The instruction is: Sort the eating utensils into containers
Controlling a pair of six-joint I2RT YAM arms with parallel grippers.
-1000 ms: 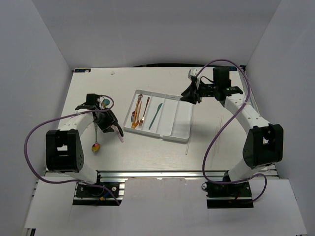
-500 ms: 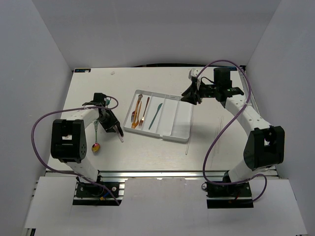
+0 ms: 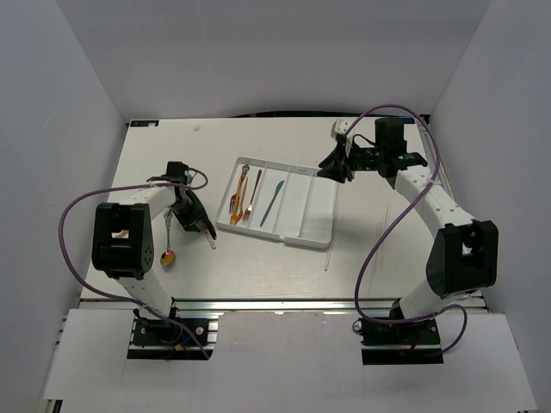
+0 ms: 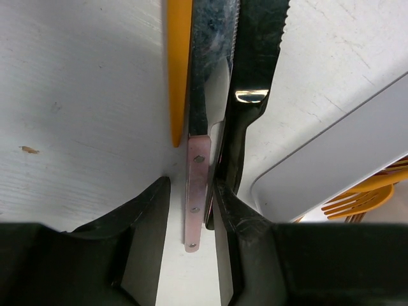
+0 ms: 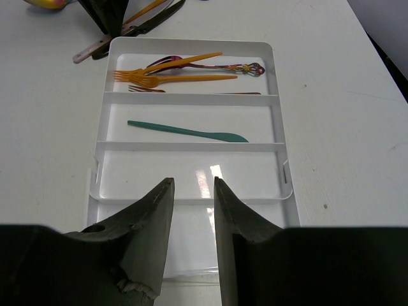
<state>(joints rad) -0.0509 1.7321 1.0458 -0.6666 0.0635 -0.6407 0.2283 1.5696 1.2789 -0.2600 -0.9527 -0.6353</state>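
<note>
My left gripper (image 4: 191, 185) is low on the table, just left of the white tray (image 4: 331, 166). Its jaws are open on either side of the pink handle (image 4: 196, 191) of a black-bladed knife, with a gap on the left side. A second black knife (image 4: 255, 64) and an orange utensil (image 4: 180, 64) lie alongside. From above, the left gripper (image 3: 196, 222) sits near an iridescent spoon (image 3: 168, 255). The tray (image 5: 277, 95) holds orange forks (image 5: 172, 78) and a teal knife (image 5: 188, 132). My right gripper (image 5: 193, 182) hangs open and empty over the tray's near compartments.
A thin pale chopstick (image 3: 328, 258) lies on the table in front of the tray's right end. The right gripper (image 3: 331, 165) hovers at the tray's far right corner. White walls close in the table on three sides. Purple cables loop off both arms.
The left arm's elbow has swung inward while its gripper stayed over the knives, and its jaws have narrowed a little around the pink handle. The right arm has barely moved.
</note>
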